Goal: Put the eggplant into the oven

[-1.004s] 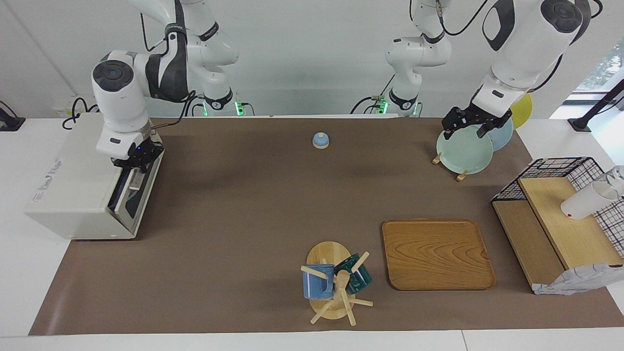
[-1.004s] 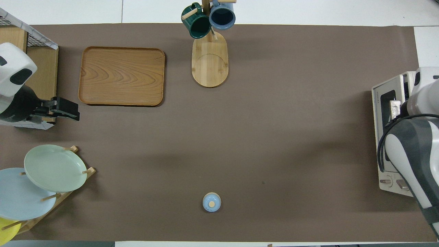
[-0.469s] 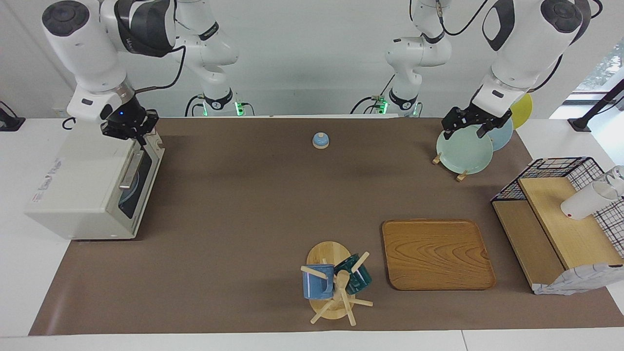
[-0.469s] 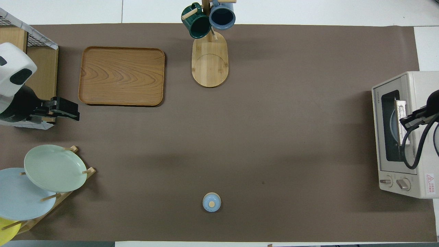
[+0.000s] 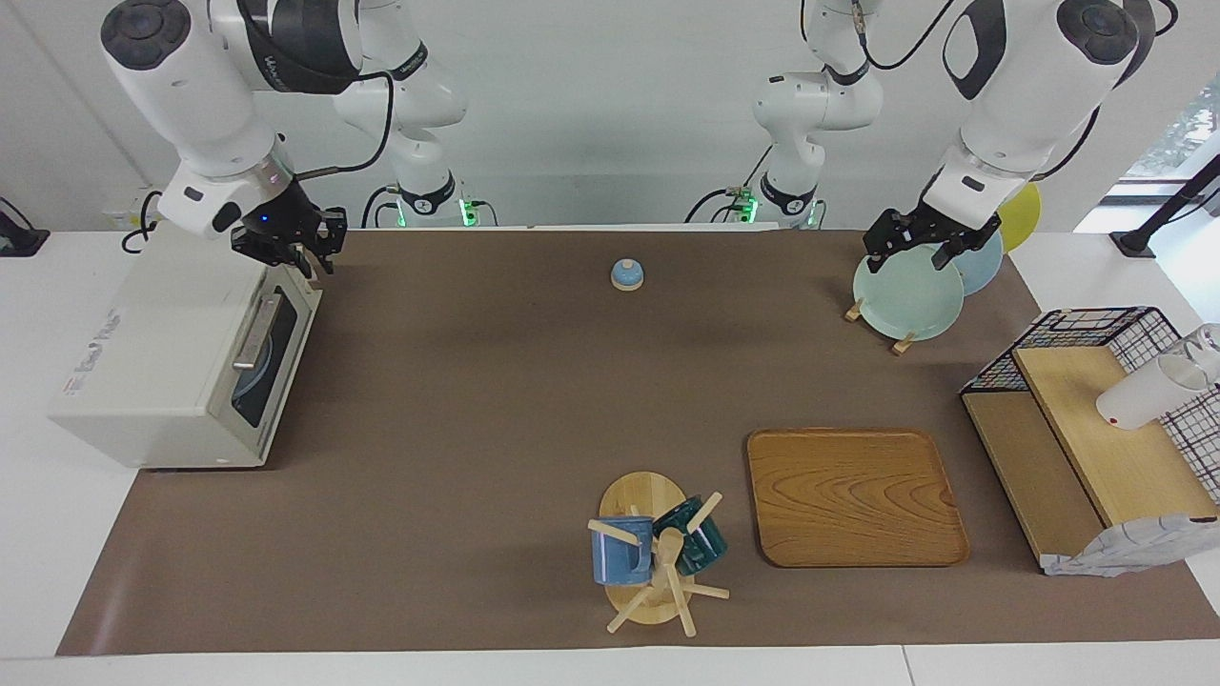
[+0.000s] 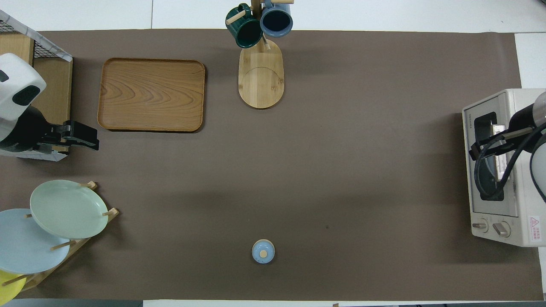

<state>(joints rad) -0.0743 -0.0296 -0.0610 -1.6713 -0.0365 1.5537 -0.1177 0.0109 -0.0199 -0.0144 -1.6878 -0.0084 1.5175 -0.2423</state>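
The cream-white oven (image 5: pixel 162 362) stands at the right arm's end of the table, its dark glass door shut and its bar handle (image 5: pixel 250 333) against the front. It also shows in the overhead view (image 6: pixel 495 213). A bluish round shape shows faintly through the glass. The eggplant is out of view. My right gripper (image 5: pixel 315 252) hangs in the air in front of the oven door, near its handle. My left gripper (image 5: pixel 910 252) waits open and empty near the pale green plate (image 5: pixel 905 295).
A small blue bell (image 5: pixel 627 274) sits mid-table near the robots. A plate rack, a wooden tray (image 5: pixel 853 495), a mug tree (image 5: pixel 653 553) with two mugs, and a black wire-mesh wooden rack (image 5: pixel 1087 429) with a white cup (image 5: pixel 1144 391) fill the left arm's end.
The oven door has gone from tilted part-open under my right gripper to shut. My right gripper rose off the door and moved out in front of it, near the handle. The left arm has not moved.
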